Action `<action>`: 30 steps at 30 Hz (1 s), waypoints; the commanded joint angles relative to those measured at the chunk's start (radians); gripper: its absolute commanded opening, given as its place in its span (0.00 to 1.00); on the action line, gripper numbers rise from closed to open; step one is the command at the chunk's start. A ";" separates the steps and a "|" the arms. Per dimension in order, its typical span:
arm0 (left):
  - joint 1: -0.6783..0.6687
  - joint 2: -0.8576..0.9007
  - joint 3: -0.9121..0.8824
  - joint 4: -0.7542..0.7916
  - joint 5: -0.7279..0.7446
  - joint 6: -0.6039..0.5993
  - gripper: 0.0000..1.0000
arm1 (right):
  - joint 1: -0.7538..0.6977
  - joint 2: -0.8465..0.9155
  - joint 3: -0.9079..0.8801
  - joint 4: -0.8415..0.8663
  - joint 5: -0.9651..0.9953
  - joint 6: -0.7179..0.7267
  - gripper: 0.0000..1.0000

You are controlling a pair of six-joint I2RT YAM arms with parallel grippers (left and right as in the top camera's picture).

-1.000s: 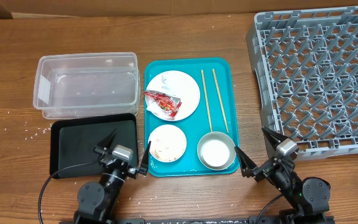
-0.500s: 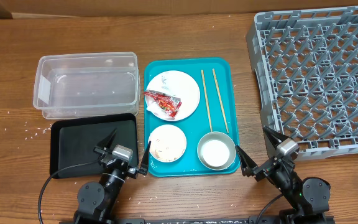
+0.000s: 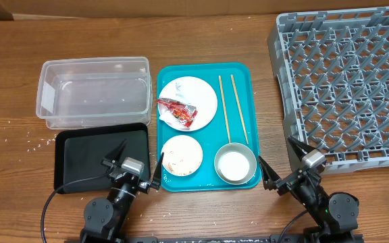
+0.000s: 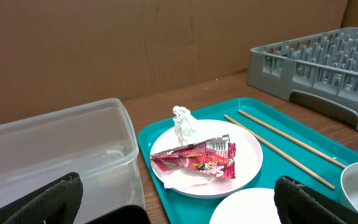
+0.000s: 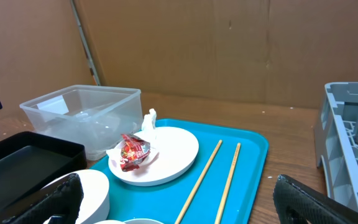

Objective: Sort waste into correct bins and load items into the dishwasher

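On the teal tray (image 3: 248, 81) a large white plate (image 3: 198, 91) holds the red wrapper (image 3: 178, 112) and a white tissue (image 4: 184, 122). Below it sits a smaller white dish (image 3: 182, 155) with food scraps, and beside that a white bowl (image 3: 235, 164). Two chopsticks (image 3: 225, 108) lie along the tray's right side. The clear tub (image 3: 93, 91) and black tray (image 3: 86, 158) are to the left, and the grey rack (image 3: 346, 88) is to the right. My left gripper (image 3: 139, 162) is open over the black tray's near right corner. My right gripper (image 3: 280, 162) is open between tray and rack.
Loose white rice grains (image 3: 39, 143) are scattered on the wooden table left of the black tray. A brown cardboard wall (image 5: 229, 43) stands behind the table. In the right wrist view the rack's wall (image 5: 353, 143) is close on the right.
The right gripper has shifted very slightly to the right. Nothing else has moved.
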 commanded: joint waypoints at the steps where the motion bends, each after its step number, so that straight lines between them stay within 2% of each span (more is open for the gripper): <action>1: 0.005 -0.010 -0.004 -0.014 0.005 0.001 1.00 | -0.002 -0.012 -0.010 0.002 0.012 -0.006 1.00; 10: 0.005 -0.010 -0.004 0.003 0.016 -0.110 1.00 | -0.002 -0.012 -0.009 0.015 0.000 0.032 1.00; 15: 0.005 -0.010 0.036 0.056 0.139 -0.176 1.00 | -0.002 -0.011 0.050 -0.010 -0.046 0.084 1.00; 18: 0.005 -0.010 0.098 0.048 0.149 -0.241 1.00 | -0.002 -0.008 0.135 -0.088 -0.043 0.084 1.00; 23: 0.005 0.029 0.236 0.001 0.135 -0.253 1.00 | -0.002 0.062 0.331 -0.271 -0.026 0.094 1.00; 26: 0.005 0.103 0.337 -0.073 0.135 -0.255 1.00 | -0.002 0.156 0.474 -0.398 0.003 0.130 1.00; 30: 0.005 0.253 0.481 -0.166 0.139 -0.315 1.00 | -0.002 0.332 0.667 -0.571 0.014 0.132 1.00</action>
